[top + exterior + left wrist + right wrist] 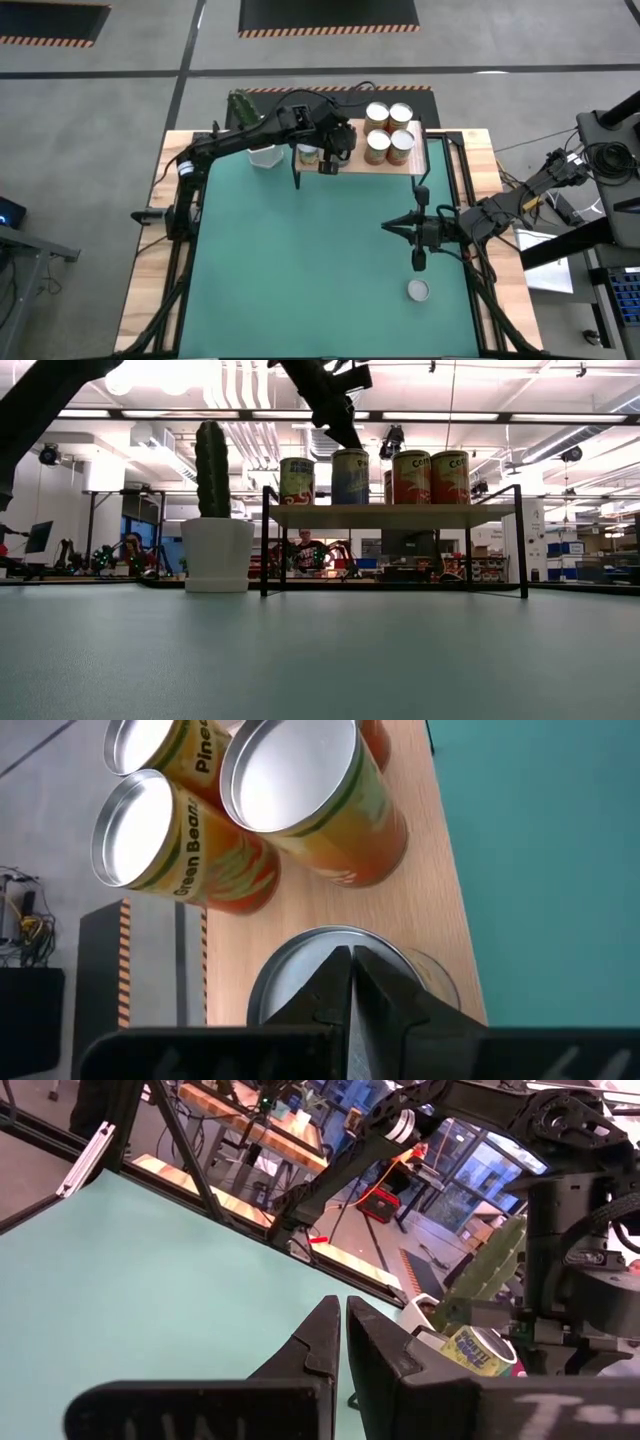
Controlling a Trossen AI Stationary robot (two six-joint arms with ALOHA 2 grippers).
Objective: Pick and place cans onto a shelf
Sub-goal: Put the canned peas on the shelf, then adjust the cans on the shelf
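Observation:
The light-wood shelf [422,162] stands at the table's far edge. Four cans [389,130] stand on its right half, and one can with a yellow-green label [309,154] stands near its left end. Between them another can [300,965] stands upright under my left gripper [351,960], which is shut and slants down over its silvery top. In the low view this gripper [352,442] ends just above that can [350,478]. One more can [418,290] stands on the green mat at the near right. My right gripper [386,228] is shut and level above the mat, holding nothing. My left gripper's shut fingertips [340,970] stand right over the can's silvery top [290,970], coming slanting down from the shelf's left end. I cannot tell whether they touch the lid.
A white hexagonal pot [262,156] with a tall green cactus [211,468] stands just left of the shelf. The shelf's thin black legs [265,540] rest on the mat. Between the shelf and the near edge lies the open green mat [300,260].

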